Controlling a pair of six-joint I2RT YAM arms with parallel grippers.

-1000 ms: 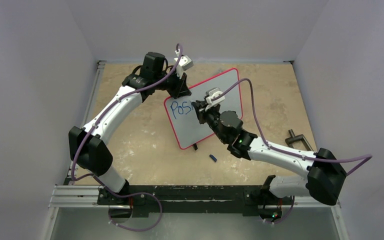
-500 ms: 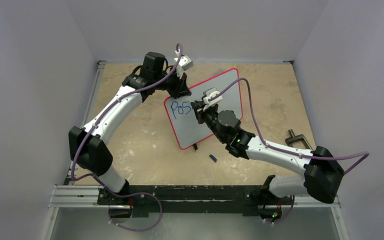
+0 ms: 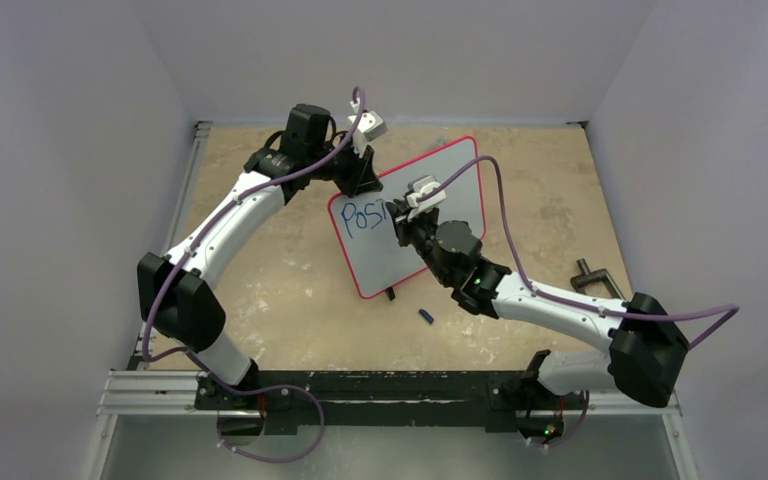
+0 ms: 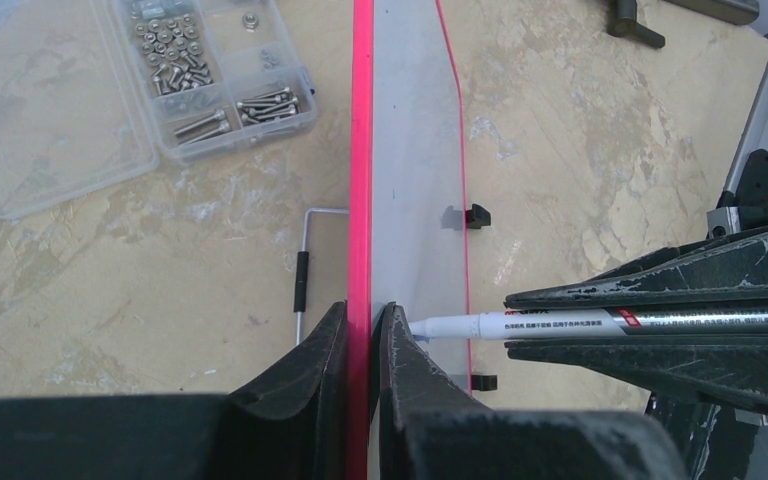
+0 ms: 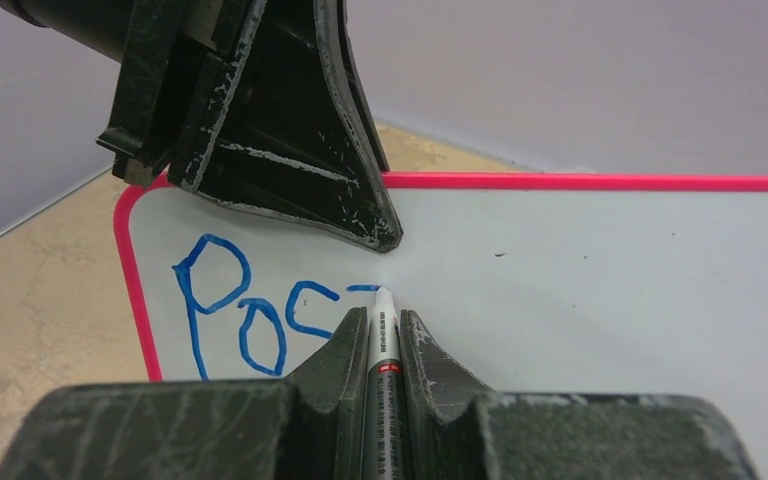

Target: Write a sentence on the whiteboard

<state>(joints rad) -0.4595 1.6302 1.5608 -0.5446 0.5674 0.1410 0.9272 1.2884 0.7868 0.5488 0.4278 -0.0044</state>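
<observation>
The whiteboard, white with a thin red frame, stands tilted on the table and bears blue letters "POS" at its upper left. My left gripper is shut on the board's top edge, one finger on each side of the red frame. My right gripper is shut on a white marker, whose tip touches the board at the end of a short blue stroke right of the "S". The marker also shows in the left wrist view, tip against the board face.
A blue marker cap lies on the table below the board. A black clamp lies at the right. A clear plastic box of screws and a hex key lie behind the board. Two black clip feet sit on its lower edge.
My right gripper has shifted slightly along the board with the marker. The left arm and the board have not moved.
</observation>
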